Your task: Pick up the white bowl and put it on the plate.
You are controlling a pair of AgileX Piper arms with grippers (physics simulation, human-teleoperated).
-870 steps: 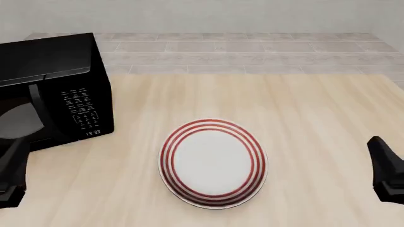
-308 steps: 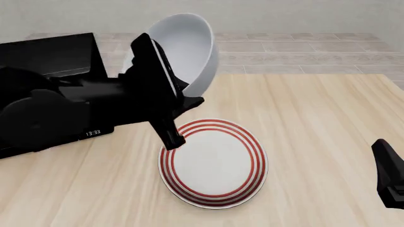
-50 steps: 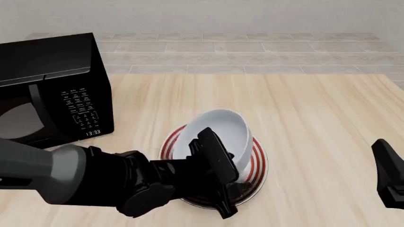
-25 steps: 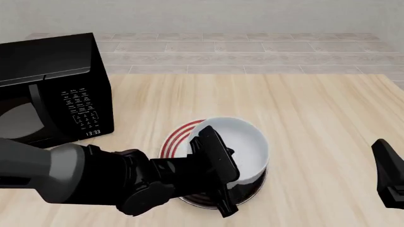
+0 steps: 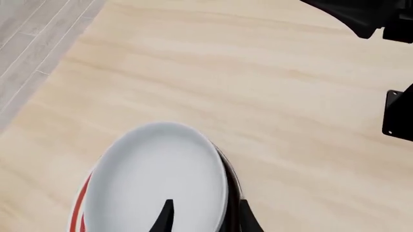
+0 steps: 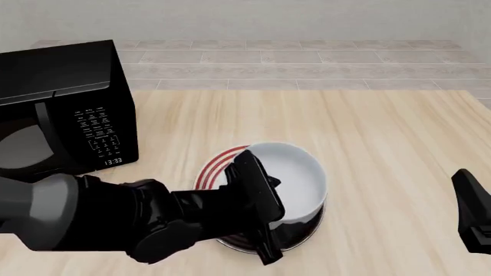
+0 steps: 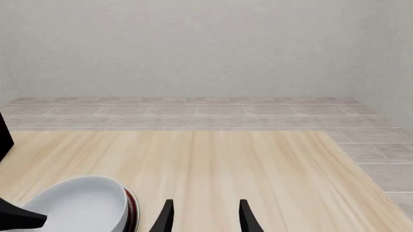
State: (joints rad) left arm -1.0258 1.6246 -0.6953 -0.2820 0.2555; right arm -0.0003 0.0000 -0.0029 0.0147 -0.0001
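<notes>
The white bowl (image 6: 295, 178) sits upright on the plate (image 6: 208, 171), whose red rings show on the left side. My left gripper (image 6: 261, 210) is at the bowl's near-left rim. In the left wrist view its fingers (image 5: 165, 218) straddle the rim of the bowl (image 5: 154, 179), one inside and one outside, spread wide and open. A sliver of the plate (image 5: 79, 212) shows beside the bowl. My right gripper (image 6: 470, 210) hangs open at the table's right edge, far from the bowl. The right wrist view shows the right gripper (image 7: 205, 217) empty, with the bowl (image 7: 84, 203) and the plate (image 7: 132, 208) off to one side.
A black microwave (image 6: 61, 103) stands at the back left of the wooden table (image 6: 383, 132). My left arm (image 6: 100, 221) lies across the near-left part of the table. Tiled floor (image 6: 307, 63) lies beyond the far edge.
The bowl has gone from tilted to level on the plate within the last second. My left gripper has shifted slightly left at the rim. The right arm has not moved.
</notes>
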